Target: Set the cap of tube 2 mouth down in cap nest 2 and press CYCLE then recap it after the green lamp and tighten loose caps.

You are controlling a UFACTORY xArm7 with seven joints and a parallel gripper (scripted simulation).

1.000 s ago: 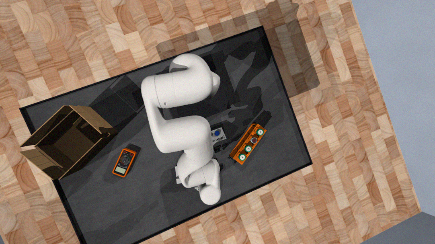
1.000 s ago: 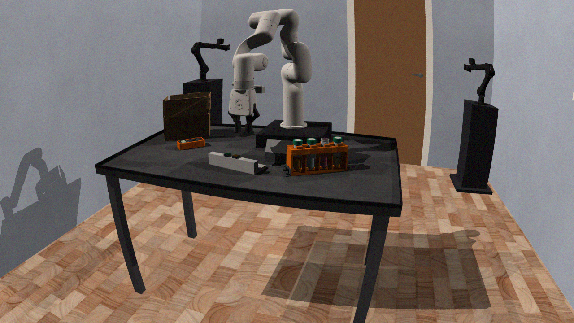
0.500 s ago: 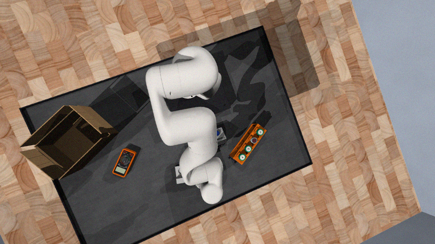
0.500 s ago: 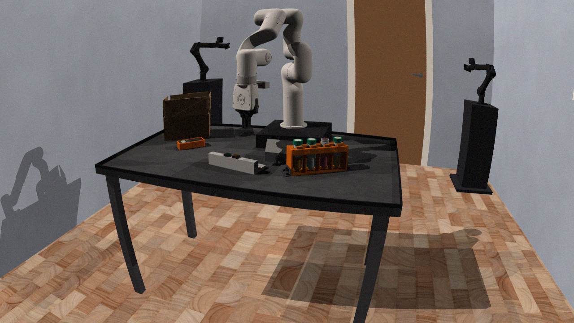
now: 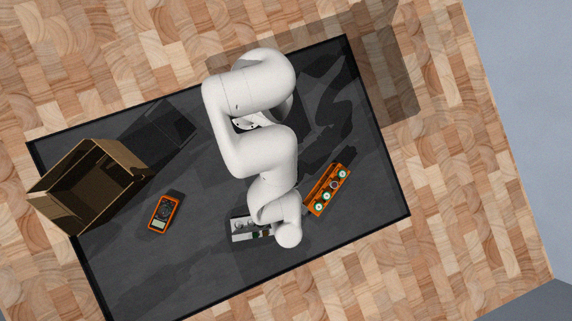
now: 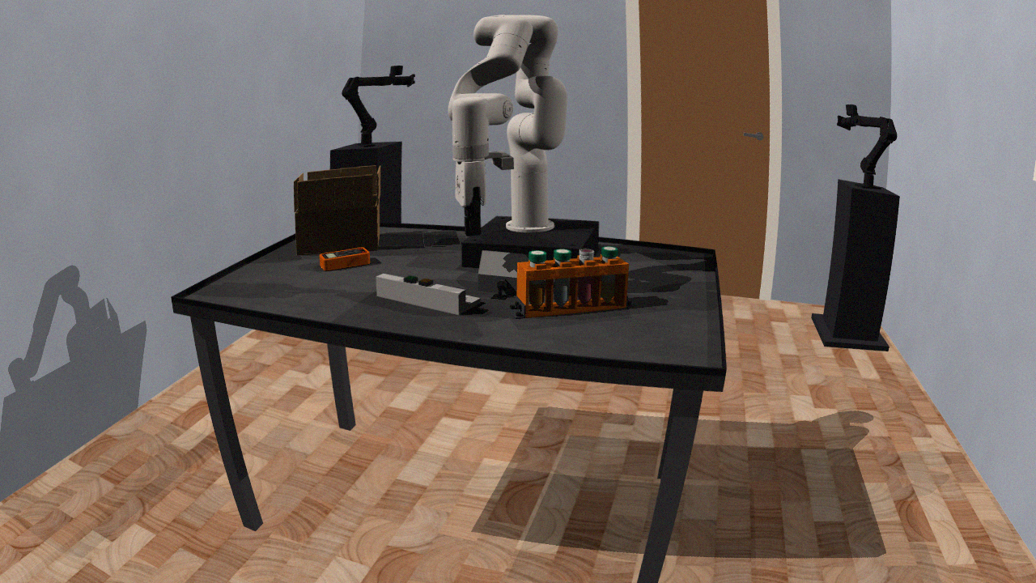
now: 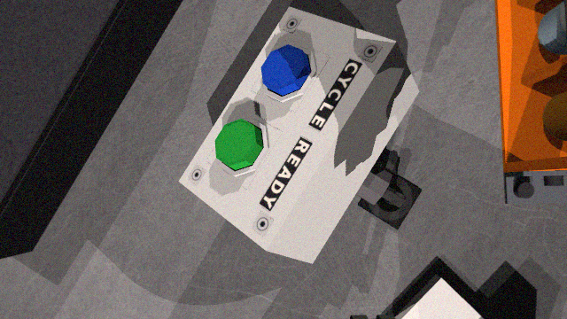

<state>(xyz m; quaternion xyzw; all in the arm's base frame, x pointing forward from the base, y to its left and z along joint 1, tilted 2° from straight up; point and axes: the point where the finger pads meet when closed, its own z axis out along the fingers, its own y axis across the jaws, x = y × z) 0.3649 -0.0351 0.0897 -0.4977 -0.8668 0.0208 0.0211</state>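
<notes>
Two keys below wrist: blue CYCLE key point(image 7: 285, 69), green READY key point(image 7: 239, 143), neither lit. Gripper point(image 6: 472, 221) pinched fully closed, empty. Tube 2 point(image 6: 586, 255) uncapped in rack. Best: centre over blue, press straight down until lit, avoid green.

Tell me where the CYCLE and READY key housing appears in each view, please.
Top: not visible; the arm covers the spot beside the orange tube rack.
Exterior: key housing, grey, just left of the rack.
Wrist: housing at centre, rack at right edge.
Shared landmark: the rack.
</notes>
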